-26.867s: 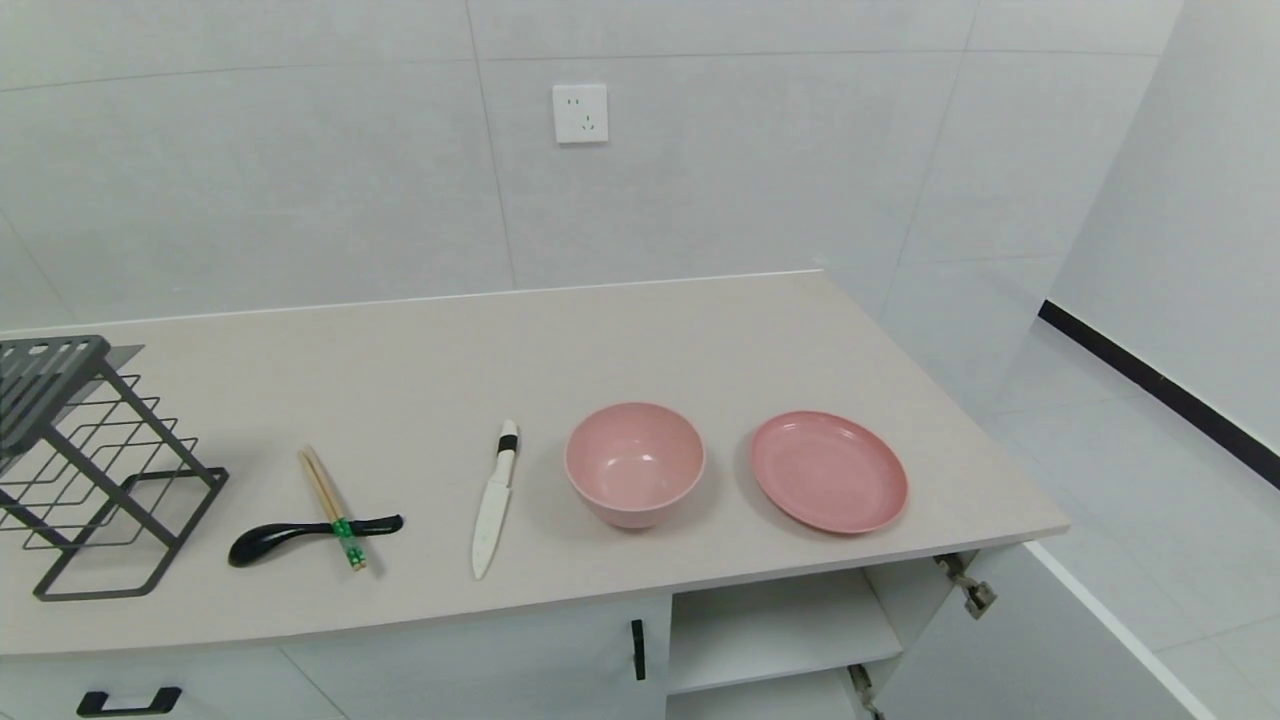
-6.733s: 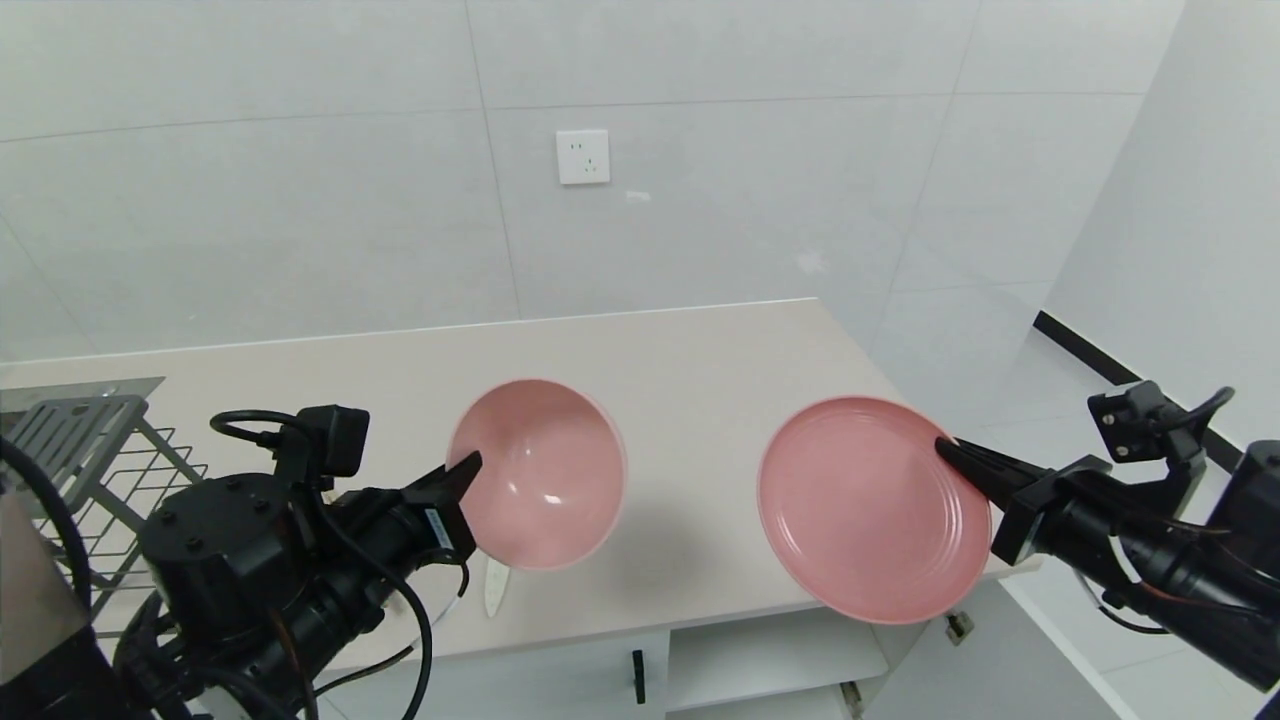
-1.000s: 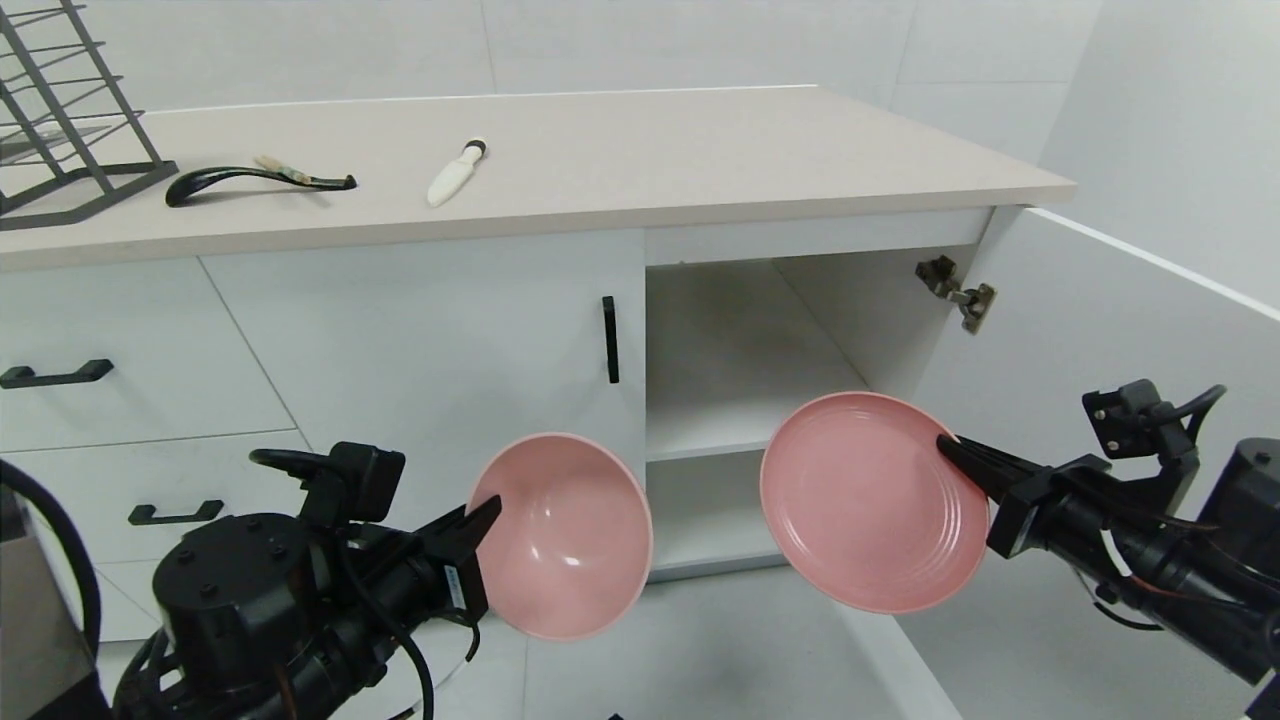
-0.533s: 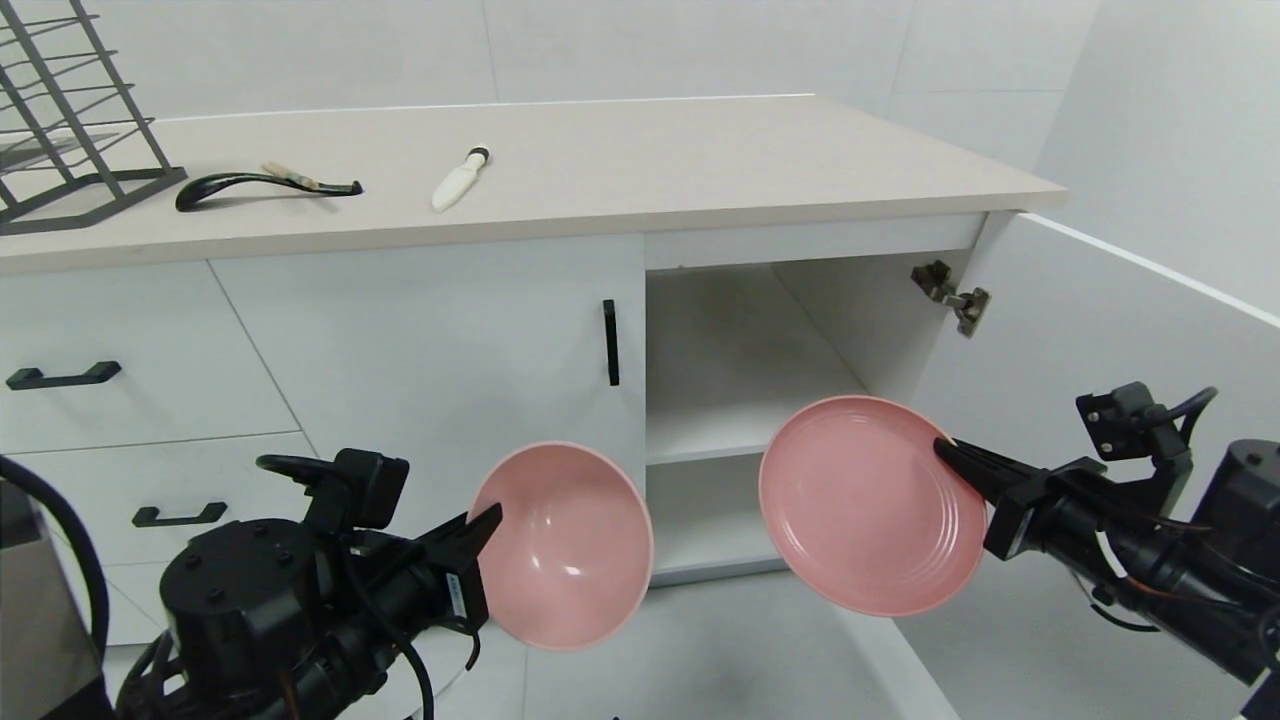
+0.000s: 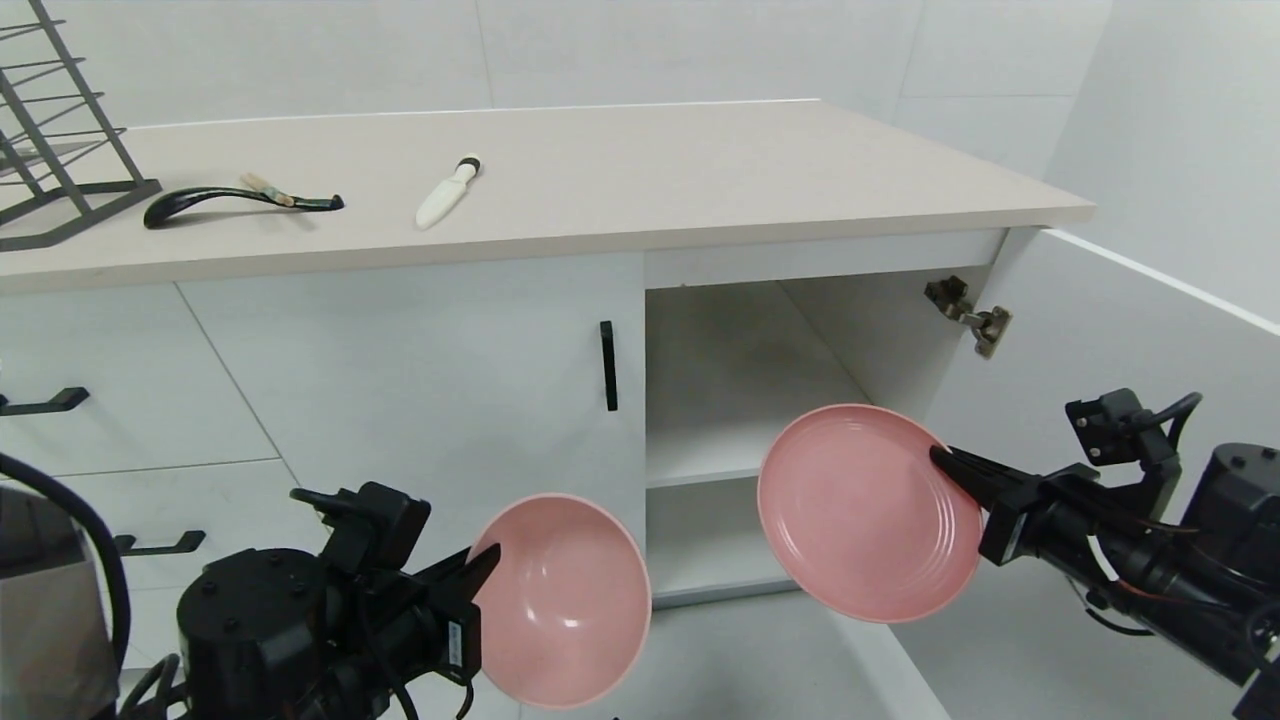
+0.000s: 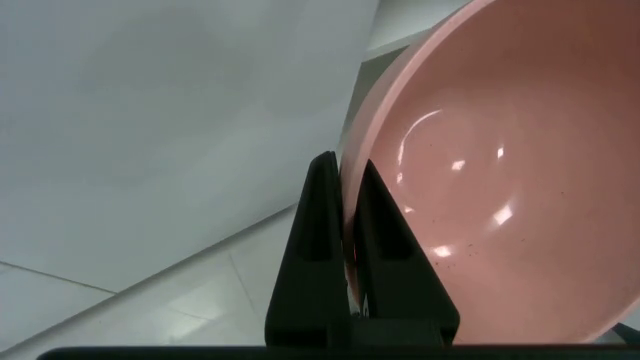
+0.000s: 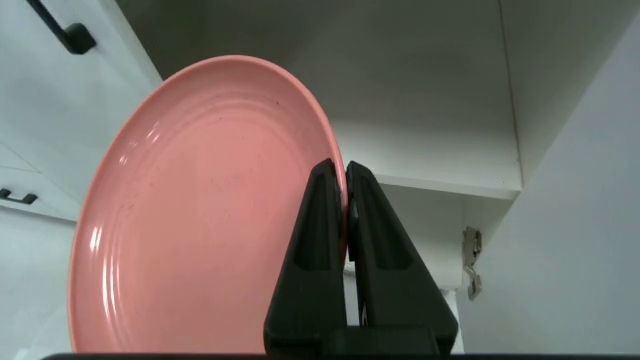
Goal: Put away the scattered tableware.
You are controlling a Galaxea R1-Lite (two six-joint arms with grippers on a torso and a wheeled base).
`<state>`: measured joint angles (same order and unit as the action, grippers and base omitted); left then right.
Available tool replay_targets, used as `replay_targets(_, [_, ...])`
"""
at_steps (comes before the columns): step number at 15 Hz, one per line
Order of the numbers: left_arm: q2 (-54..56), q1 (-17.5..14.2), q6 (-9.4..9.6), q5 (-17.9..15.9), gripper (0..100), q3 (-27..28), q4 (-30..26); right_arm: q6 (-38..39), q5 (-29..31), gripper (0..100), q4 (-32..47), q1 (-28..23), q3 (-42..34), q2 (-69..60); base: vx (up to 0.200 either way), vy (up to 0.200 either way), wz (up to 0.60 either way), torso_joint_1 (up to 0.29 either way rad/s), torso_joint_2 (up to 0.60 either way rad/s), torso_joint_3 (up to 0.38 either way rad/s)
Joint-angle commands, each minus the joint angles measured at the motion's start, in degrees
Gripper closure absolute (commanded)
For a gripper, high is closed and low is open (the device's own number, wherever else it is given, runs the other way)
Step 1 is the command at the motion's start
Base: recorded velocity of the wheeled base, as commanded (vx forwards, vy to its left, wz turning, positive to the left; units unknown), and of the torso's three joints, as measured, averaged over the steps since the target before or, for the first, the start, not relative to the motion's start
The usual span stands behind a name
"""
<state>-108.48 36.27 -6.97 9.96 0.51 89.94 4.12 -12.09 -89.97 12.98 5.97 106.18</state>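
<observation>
My left gripper (image 5: 482,562) is shut on the rim of a pink bowl (image 5: 562,600), held on edge low in front of the closed cabinet door; the left wrist view has the rim pinched between the fingers (image 6: 345,215) with the pink bowl (image 6: 490,170) beyond. My right gripper (image 5: 940,462) is shut on the rim of a pink plate (image 5: 865,510), held on edge in front of the open cabinet (image 5: 730,400). The right wrist view has the pink plate (image 7: 200,210) clamped in the right gripper (image 7: 345,200). A white knife (image 5: 445,192), black spoon (image 5: 215,200) and chopsticks (image 5: 262,188) lie on the counter.
The cabinet door (image 5: 1130,340) stands swung open at the right, above my right arm. A shelf (image 5: 705,455) divides the open cabinet. A dark wire rack (image 5: 50,130) stands at the counter's left end. Drawers with black handles (image 5: 45,402) are at the left.
The head view has shifted slightly. The bowl in my left gripper has sunk lower; the plate in my right gripper stays in front of the cabinet opening.
</observation>
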Motion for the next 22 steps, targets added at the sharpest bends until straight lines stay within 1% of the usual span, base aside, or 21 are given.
replay_targets(1, [0.0,0.1,0.03,0.1,100,-0.1,0.1,0.0,0.0,100,0.0,0.0,0.0,0.7,0.0,0.0,0.0,0.0,0.0,0.0])
replay_targets(2, [0.1,0.6,0.03,0.1,100,-0.1,0.1,0.4,0.0,100,0.0,0.0,0.0,0.8,0.0,0.0,0.0,0.0,0.0,0.0])
replay_targets(4, [0.8,1.4,0.12,0.0,100,-0.2,0.1,3.9,0.0,100,0.0,0.0,0.4,1.0,0.0,0.0,0.0,0.0,0.0,0.0])
replay_targets(6, [0.5,0.7,0.03,0.1,100,-0.3,0.1,6.6,0.0,100,0.0,0.0,0.7,1.2,0.0,0.0,0.0,0.0,0.0,0.0])
replay_targets(9, [0.4,1.1,-0.15,0.1,100,-0.3,0.1,7.2,0.0,100,0.0,0.6,0.8,3.2,0.2,0.0,0.0,0.001,0.0,0.004])
replay_targets(10, [0.4,1.4,-0.06,0.1,100,-0.3,0.1,8.1,0.0,100,0.0,1.0,0.5,3.6,0.0,0.0,0.0,0.0,0.0,0.0])
replay_targets(17, [-0.1,1.7,0.03,0.1,100,-0.3,0.1,8.0,0.0,100,0.0,1.7,0.6,5.4,0.0,0.0,0.0,0.0,0.0,0.0])
replay_targets(22, [-0.2,1.7,0.03,0.1,100,-0.2,0.1,7.3,0.1,100,0.0,3.3,-0.2,5.1,0.0,0.0,0.0,0.0,0.0,0.0])
